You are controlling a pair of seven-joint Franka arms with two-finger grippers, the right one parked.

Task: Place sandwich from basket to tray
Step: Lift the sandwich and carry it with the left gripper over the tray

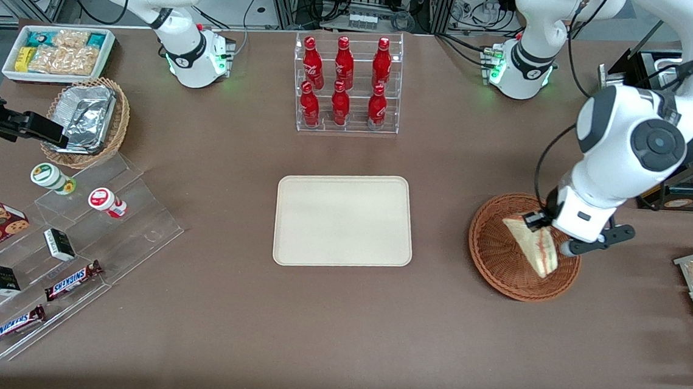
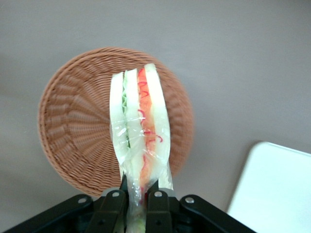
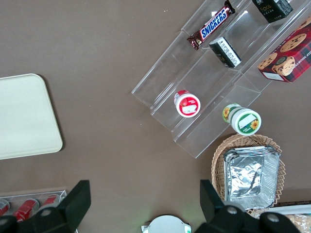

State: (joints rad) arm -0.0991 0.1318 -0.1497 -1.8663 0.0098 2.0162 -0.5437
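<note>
The left arm's gripper (image 1: 544,228) is above the round reddish-brown woven wicker basket (image 1: 501,254), at the rim that is farther from the front camera. Its jaws are closed on one end of the small triangular sandwich of pale white bread in clear wrap (image 1: 532,243). In the left wrist view, the two black fingers (image 2: 112,206) press the wrapped wedge (image 2: 141,131) from both sides, and the layers of red, orange and green filling run along its edge. The sandwich hangs tilted over the inside of the basket (image 2: 73,121); I cannot tell if its lower end touches the wicker.

The flat cream-beige rectangular tray with rounded corners (image 1: 343,220) lies on the brown desk (image 1: 222,308) beside the basket, toward the parked arm's end, and they are apart. One corner of the tray (image 2: 277,189) shows also in the wrist view. A clear rack with red bottles (image 1: 347,85) stands farther from the front camera than the tray.
</note>
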